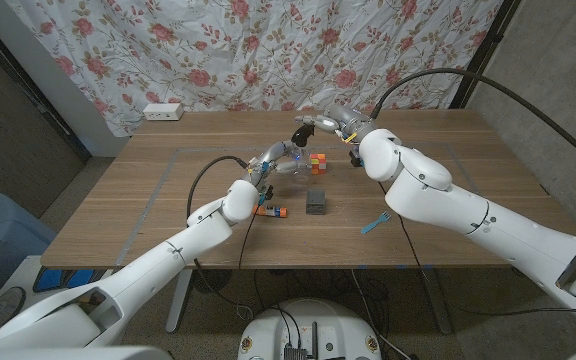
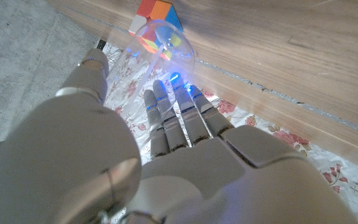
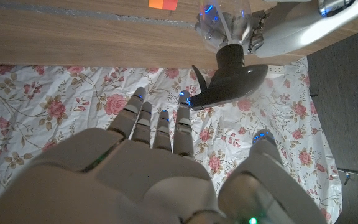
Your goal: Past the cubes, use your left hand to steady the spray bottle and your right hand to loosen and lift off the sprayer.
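Left hand [image 2: 166, 162] fingers wrapped around clear spray bottle [image 2: 157, 46]. Right hand [image 3: 166, 168] fingers spread, sprayer [image 3: 229, 78] at 1 o'clock, just beyond fingertips [image 3: 183, 98], untouched.

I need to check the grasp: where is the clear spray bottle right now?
In the head view the clear spray bottle stands near the table's middle, just left of the multicoloured cube, gripped by the left hand, with the right hand just behind it.

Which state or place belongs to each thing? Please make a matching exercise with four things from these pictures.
Things:
1. spray bottle
2. sprayer
3. grey cube
4. right hand

States or places:
a. open, fingers apart
b. held by the left hand
c. nearer the robot than the colourful cube
d. dark, mounted on the bottle's neck

Pairs: 1-b, 2-d, 3-c, 4-a
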Robot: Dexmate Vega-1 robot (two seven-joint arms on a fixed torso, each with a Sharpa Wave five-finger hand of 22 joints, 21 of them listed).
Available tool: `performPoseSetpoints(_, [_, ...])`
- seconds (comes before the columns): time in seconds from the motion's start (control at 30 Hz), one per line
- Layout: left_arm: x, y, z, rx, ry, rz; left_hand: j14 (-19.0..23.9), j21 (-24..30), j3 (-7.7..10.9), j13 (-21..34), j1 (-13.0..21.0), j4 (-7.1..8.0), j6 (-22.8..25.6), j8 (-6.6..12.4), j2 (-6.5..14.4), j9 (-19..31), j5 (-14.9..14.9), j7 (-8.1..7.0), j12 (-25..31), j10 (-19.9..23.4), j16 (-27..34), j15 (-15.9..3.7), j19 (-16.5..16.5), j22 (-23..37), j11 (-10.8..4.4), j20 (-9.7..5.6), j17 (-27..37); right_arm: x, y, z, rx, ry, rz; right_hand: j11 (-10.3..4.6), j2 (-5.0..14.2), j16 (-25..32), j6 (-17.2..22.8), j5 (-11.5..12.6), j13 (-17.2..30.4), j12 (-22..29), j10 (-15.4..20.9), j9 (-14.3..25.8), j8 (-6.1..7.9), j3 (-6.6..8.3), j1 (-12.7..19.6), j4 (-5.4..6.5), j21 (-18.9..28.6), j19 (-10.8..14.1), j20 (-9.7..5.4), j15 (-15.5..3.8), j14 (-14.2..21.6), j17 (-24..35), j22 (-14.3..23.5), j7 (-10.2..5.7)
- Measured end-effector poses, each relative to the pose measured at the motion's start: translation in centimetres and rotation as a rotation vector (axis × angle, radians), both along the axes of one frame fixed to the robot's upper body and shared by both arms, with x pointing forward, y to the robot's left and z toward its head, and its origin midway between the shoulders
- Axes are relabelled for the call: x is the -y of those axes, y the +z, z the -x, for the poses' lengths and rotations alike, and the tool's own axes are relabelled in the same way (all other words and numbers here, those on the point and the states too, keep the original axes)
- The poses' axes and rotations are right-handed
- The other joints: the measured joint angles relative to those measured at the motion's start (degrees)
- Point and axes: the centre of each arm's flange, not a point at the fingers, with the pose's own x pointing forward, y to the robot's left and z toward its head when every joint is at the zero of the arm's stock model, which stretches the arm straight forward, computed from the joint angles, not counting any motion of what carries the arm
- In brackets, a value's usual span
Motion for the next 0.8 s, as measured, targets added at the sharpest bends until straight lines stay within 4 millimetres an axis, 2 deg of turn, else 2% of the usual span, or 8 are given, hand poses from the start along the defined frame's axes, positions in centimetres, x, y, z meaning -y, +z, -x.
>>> performPoseSetpoints(0.07, [0.0,0.0,-0.1,-0.001,0.004,-0.004,0.00,0.00,0.01,0.00,0.00,0.01,0.00,0.00,0.00,0.00,0.00,0.00,0.00,0.00,0.00,0.00,0.00,0.00,0.00,0.00,0.00,-0.3,0.3,0.0,-0.002,-0.003,0.007,0.60,-0.30,0.00,0.04,0.23,0.00,0.00,-0.21,0.00,-0.07,-0.17,-0.30,0.17,0.00,0.09,0.09,0.41,-0.22,0.11,0.00,0.37])
performPoseSetpoints(0.17, [0.2,0.1,-0.1,-0.001,0.005,-0.006,0.00,0.00,0.03,0.00,0.00,0.03,0.00,0.41,0.00,0.00,0.00,0.00,0.00,0.00,0.00,0.00,-0.01,0.00,0.00,0.00,0.00,-0.3,0.3,-0.2,-0.020,-0.016,0.008,0.60,-0.61,0.00,-0.21,0.25,0.00,0.00,-0.21,0.00,-0.07,-0.24,-0.60,0.24,0.00,0.03,0.14,0.99,-0.19,0.28,0.00,0.61])
performPoseSetpoints(0.4, [0.2,0.2,-0.3,-0.004,0.012,-0.009,0.00,0.00,0.03,0.27,0.00,0.03,0.00,0.41,0.00,0.00,0.00,0.00,0.00,0.00,0.00,0.00,-0.01,0.11,0.00,0.01,0.01,-0.7,0.5,-0.5,-0.040,-0.036,0.019,0.80,-0.41,0.00,-0.52,0.25,0.00,0.00,-0.42,0.00,-0.40,-0.47,-0.85,0.01,0.00,-0.19,0.43,1.01,-0.22,0.28,0.00,0.93])
performPoseSetpoints(0.43, [0.2,0.2,-0.3,-0.005,0.012,-0.009,0.00,0.00,0.03,0.28,0.00,0.03,0.00,0.41,0.00,0.01,0.00,0.00,0.00,0.00,0.00,0.00,-0.01,0.24,0.00,0.01,0.01,-0.7,0.4,-0.5,-0.044,-0.042,0.017,1.03,-1.01,0.00,-0.52,0.25,0.00,0.00,-0.65,0.00,-0.40,-0.47,-1.45,0.01,0.00,-0.02,0.60,1.01,-0.22,0.27,0.00,0.93])
performPoseSetpoints(0.77, [0.2,0.1,-0.3,-0.011,0.020,-0.009,0.40,-0.01,0.03,0.27,0.00,0.03,0.00,0.41,0.00,0.01,0.00,0.00,-0.05,0.00,-0.01,-0.20,-0.02,0.29,-0.01,0.01,0.00,-1.2,0.4,-0.7,-0.063,-0.071,0.033,1.11,-0.93,0.00,-1.14,0.69,0.00,-0.26,-0.73,0.00,-0.61,-0.47,-1.37,0.01,0.00,0.18,0.79,1.33,0.10,0.11,0.00,1.54])
performPoseSetpoints(0.8, [0.3,0.1,-0.3,-0.011,0.020,-0.008,0.40,0.00,0.03,0.27,0.00,0.03,0.00,0.41,0.00,0.01,0.00,0.00,-0.05,0.00,-0.01,-0.20,-0.02,0.29,0.00,0.01,0.00,-1.2,0.4,-0.7,-0.064,-0.074,0.034,1.11,-0.42,0.00,-1.14,0.69,0.00,-0.26,-0.73,0.00,-0.61,-0.46,-0.86,0.00,0.00,0.17,0.80,1.33,0.10,0.11,0.00,1.54])
